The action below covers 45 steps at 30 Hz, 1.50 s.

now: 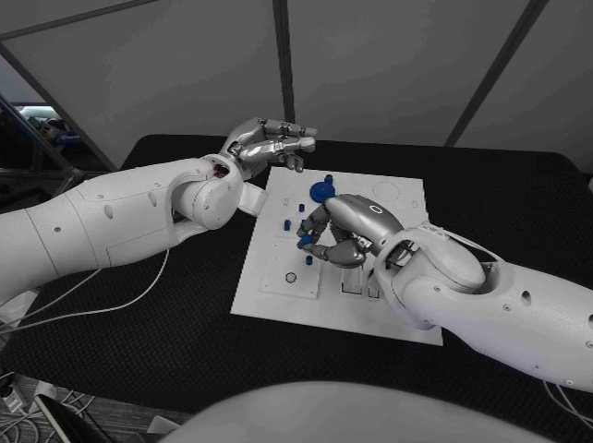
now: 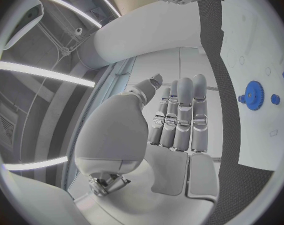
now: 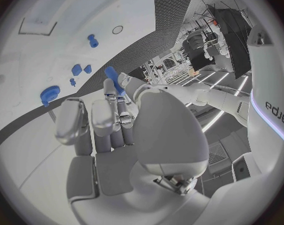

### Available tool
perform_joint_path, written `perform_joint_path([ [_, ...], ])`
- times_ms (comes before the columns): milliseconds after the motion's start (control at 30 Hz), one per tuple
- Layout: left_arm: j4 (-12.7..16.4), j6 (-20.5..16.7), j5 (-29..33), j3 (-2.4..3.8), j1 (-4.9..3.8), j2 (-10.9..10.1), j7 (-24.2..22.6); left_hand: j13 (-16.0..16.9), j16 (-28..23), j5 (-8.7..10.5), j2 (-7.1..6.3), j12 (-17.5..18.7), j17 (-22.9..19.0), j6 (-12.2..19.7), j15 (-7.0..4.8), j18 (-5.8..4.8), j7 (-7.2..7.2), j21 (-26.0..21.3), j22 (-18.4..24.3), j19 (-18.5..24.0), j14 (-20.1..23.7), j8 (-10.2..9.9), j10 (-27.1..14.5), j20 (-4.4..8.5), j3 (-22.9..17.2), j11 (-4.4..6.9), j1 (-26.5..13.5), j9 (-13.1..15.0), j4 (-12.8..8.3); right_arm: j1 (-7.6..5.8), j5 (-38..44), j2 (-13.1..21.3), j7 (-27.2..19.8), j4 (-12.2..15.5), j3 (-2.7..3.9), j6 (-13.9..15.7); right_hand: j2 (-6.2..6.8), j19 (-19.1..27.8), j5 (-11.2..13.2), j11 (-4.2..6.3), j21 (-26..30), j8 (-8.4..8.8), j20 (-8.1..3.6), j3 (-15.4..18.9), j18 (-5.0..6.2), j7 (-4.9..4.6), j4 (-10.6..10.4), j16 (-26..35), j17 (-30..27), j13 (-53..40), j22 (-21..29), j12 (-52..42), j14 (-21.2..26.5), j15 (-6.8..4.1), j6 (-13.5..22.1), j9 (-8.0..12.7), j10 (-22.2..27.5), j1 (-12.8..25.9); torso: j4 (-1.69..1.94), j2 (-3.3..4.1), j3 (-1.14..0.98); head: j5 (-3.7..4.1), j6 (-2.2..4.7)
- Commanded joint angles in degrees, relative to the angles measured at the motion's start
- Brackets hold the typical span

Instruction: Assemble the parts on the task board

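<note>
Right hand (image 1: 339,231) pinches a blue peg (image 3: 113,79) (left hand (image 1: 268,143) part open, idle); lower it squarely into the task board (image 1: 393,314) beneath.

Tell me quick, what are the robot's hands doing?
Left hand: part open, fingers bent, holding nothing.
Right hand: holding a small blue part in its fingers.

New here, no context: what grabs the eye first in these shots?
The right robot hand over the middle of the white task board, pinching a small blue peg in its fingertips. Next, the round blue toothed gear standing on the board's far part, with the left robot hand raised beyond the board's far left corner, holding nothing.
</note>
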State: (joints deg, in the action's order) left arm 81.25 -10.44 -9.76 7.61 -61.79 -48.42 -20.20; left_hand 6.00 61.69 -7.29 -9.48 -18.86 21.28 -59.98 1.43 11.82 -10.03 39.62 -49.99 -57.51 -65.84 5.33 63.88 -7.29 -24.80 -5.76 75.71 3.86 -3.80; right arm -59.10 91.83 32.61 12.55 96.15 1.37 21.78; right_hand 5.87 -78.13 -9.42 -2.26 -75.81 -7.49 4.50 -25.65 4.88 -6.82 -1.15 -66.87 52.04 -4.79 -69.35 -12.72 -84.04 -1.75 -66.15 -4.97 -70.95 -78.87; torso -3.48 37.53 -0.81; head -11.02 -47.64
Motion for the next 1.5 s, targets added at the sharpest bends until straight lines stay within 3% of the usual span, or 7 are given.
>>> perform_joint_path([
  [33,0.1,0.8,0.1,0.04,-0.11,0.2,-0.2,0.1,0.0,-0.29,0.5,-0.2,-0.1,0.2,0.09,-1.41,0.02,-0.3,0.1,0.2,0.3,-0.1,-0.5,-0.17,0.2,0.01,-0.1,0.0,-0.1,0.16,-0.5,-0.7,-1.8,-0.7,-0.54,-1.7,-0.23,0.1,-0.4,-0.1,-0.2,-0.22,-0.43,0.0,0.12,0.49,0.3,-0.3,0.1,0.0,-0.1,0.3,0.0,-0.36,-1.0,-0.9,-0.4,-0.2,0.15,0.03,0.06,-0.07,-0.24],
  [367,0.0,0.9,0.1,0.05,-0.11,0.4,-0.2,0.1,0.0,-0.29,0.5,-0.2,-0.1,0.2,0.09,-1.41,0.02,-0.3,0.1,0.2,0.3,-0.1,-0.5,-0.17,0.2,0.01,-0.1,0.0,-0.1,0.93,-0.5,-2.4,-2.3,-2.3,-1.35,-3.8,-0.24,0.1,-0.9,-0.2,-0.2,-0.09,-0.39,0.1,0.11,0.36,0.5,-0.3,0.0,0.0,-0.1,0.6,0.0,-0.28,-0.8,-0.9,-0.4,-0.3,-0.05,-0.01,-0.01,-1.06,-0.8],
  [700,0.0,0.9,0.1,0.05,-0.12,0.5,-0.1,0.1,0.0,-0.29,0.5,-0.2,-0.1,0.2,0.09,-1.41,0.02,-0.3,0.1,0.2,0.3,-0.1,-0.5,-0.17,0.2,0.01,-0.1,0.0,-0.1,1.31,-0.5,-3.2,-2.5,-3.3,-2.01,-5.6,-0.24,0.1,-1.0,-0.22,-0.2,-0.07,-0.39,0.1,0.1,0.34,0.5,-0.3,0.1,0.0,-0.1,0.7,0.0,-0.27,-0.8,-0.9,-0.4,-0.3,-0.01,-0.05,0.0,-1.61,-1.28],
  [1500,0.1,1.2,0.1,0.05,-0.12,0.9,0.1,0.1,0.0,-0.27,0.53,-0.3,-0.1,0.3,0.12,-1.41,-0.02,-0.4,0.1,0.2,0.4,-0.1,-0.6,-0.19,0.3,-0.03,-0.1,0.0,-0.1,2.09,2.1,-4.4,-2.7,-5.6,-2.65,-7.2,-0.25,0.1,-1.1,-0.26,-0.2,-0.02,-0.37,0.1,0.11,0.3,0.5,-0.3,0.0,0.0,0.0,0.8,0.0,-0.24,-0.8,-0.9,-0.3,-0.2,-0.02,-0.01,-0.03,-2.12,-1.82],
])
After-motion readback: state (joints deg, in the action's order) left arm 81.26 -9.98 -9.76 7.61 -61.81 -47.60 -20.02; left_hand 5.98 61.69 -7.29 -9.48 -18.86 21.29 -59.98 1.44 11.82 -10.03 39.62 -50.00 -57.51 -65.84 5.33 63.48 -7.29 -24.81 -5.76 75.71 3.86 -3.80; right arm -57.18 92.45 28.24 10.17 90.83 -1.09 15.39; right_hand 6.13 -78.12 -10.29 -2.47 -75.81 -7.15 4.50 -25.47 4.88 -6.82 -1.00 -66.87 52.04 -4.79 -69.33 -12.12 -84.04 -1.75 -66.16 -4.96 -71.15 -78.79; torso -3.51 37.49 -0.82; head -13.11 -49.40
